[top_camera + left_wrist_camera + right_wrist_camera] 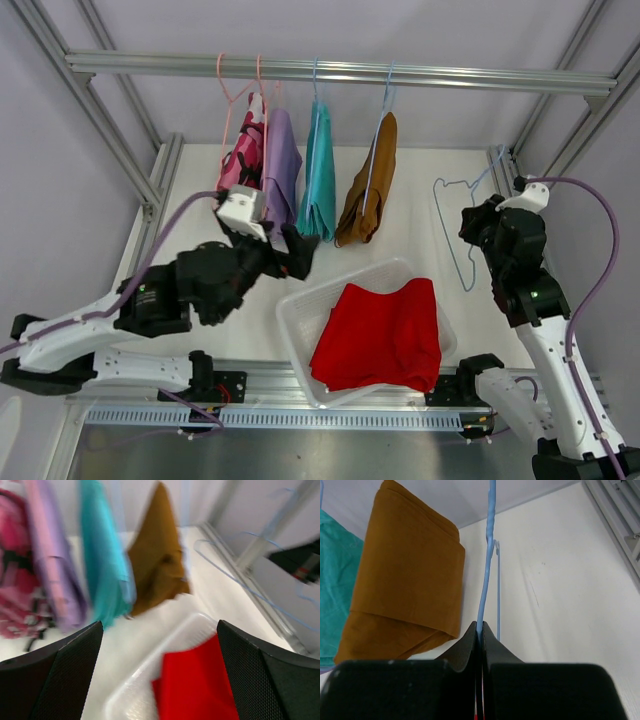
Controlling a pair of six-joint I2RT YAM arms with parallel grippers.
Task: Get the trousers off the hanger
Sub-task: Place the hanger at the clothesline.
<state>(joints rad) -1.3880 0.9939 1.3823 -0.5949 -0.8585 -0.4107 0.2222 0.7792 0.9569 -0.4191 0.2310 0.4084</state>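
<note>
Right pincer (480,630) is pinched shut on the bare blue hanger (487,565), right of the basket (300,302) holding the red trousers (385,335); left pincer (157,625) gapes empty, left of it. Best grip the teal trousers (320,190) beyond the basket low, then pull steadily downward.

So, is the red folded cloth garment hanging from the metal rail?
No, the red folded cloth garment lies in the white plastic basket near the arms.
</note>
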